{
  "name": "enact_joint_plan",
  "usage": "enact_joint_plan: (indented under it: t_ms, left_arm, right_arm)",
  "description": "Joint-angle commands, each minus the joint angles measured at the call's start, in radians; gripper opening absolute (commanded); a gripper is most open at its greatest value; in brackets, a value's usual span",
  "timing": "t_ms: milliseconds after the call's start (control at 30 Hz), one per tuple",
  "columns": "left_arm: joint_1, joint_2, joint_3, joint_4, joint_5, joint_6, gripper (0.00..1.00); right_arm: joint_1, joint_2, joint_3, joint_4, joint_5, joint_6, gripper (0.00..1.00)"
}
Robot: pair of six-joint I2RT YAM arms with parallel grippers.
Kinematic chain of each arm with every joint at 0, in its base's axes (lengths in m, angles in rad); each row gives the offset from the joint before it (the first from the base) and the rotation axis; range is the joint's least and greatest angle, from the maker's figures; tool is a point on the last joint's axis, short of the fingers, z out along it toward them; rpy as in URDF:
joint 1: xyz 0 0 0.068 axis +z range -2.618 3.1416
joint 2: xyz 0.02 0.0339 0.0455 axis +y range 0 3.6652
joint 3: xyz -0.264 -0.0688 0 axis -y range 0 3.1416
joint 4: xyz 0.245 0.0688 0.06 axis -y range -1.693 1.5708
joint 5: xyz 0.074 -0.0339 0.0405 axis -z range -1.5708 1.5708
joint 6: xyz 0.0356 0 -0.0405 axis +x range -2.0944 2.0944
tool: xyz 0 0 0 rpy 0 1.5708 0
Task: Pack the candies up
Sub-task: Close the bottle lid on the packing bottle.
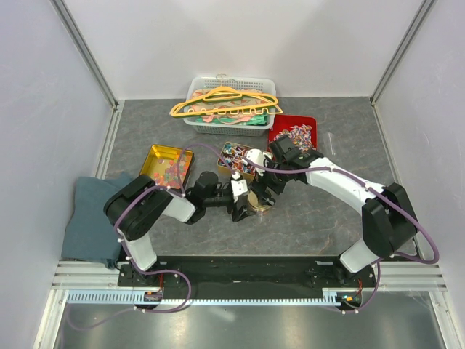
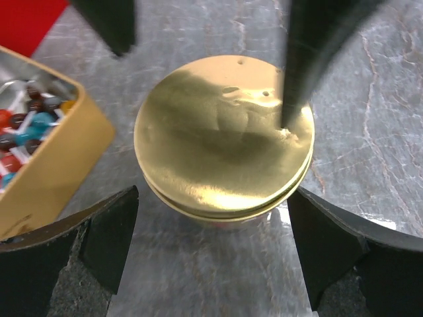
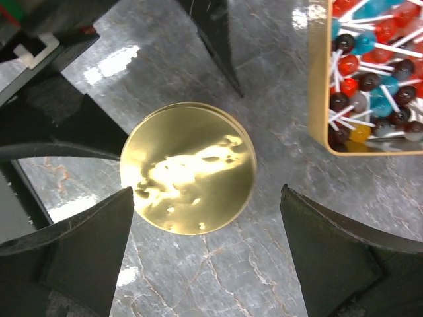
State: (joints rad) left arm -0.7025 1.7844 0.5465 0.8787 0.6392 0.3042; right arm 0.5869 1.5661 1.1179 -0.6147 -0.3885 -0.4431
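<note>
A round gold tin point(image 1: 256, 204) with its lid point(image 2: 223, 135) on stands mid-table. My left gripper point(image 2: 211, 247) is open, its fingers point(image 2: 109, 241) on either side of the tin and apart from it. The right gripper point(image 3: 205, 244) is open as well, with the lid point(image 3: 188, 168) just ahead of its fingers point(image 3: 337, 251). One right fingertip point(image 2: 291, 99) hangs over the lid's edge. Candies point(image 3: 370, 72) in red, blue and dark colours with white sticks fill a rectangular gold tin point(image 1: 236, 158). More candies point(image 1: 166, 169) lie in a second gold tin point(image 1: 154, 154), and wrapped candies point(image 1: 299, 134) lie in a red tray point(image 1: 280, 125).
A white basket point(image 1: 200, 124) of coloured hangers stands at the back. A folded grey-blue cloth point(image 1: 91, 218) lies at the left edge. Both arms meet over the middle of the grey marbled table point(image 1: 327, 233).
</note>
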Motion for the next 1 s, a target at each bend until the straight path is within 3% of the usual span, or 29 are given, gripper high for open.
enact_joint_plan:
  t_ms: [0, 367, 733, 833, 867, 967]
  left_arm:
    - [0.015, -0.049, -0.022, 0.003, -0.029, 0.015, 0.99]
    - [0.018, 0.018, -0.046, 0.109, 0.048, -0.040, 0.99]
    - [0.020, 0.023, -0.046, 0.132, 0.063, -0.043, 0.99]
    - [0.018, 0.029, -0.030, 0.134, 0.085, -0.066, 1.00]
    - [0.018, 0.038, -0.023, 0.135, 0.092, -0.077, 0.99]
    - [0.018, 0.061, -0.013, 0.198, 0.126, -0.120, 0.99]
  right_arm:
    - [0.005, 0.008, 0.008, -0.016, -0.055, -0.017, 0.97]
    - [0.011, 0.040, -0.046, 0.137, 0.025, 0.078, 0.97]
    - [0.019, 0.025, -0.030, 0.133, 0.039, 0.073, 0.93]
    - [0.010, 0.012, -0.029, 0.116, 0.039, 0.060, 0.86]
    - [0.001, 0.011, -0.026, 0.103, 0.022, 0.054, 0.78]
    - [-0.018, 0.017, -0.009, 0.060, -0.015, 0.031, 0.69]
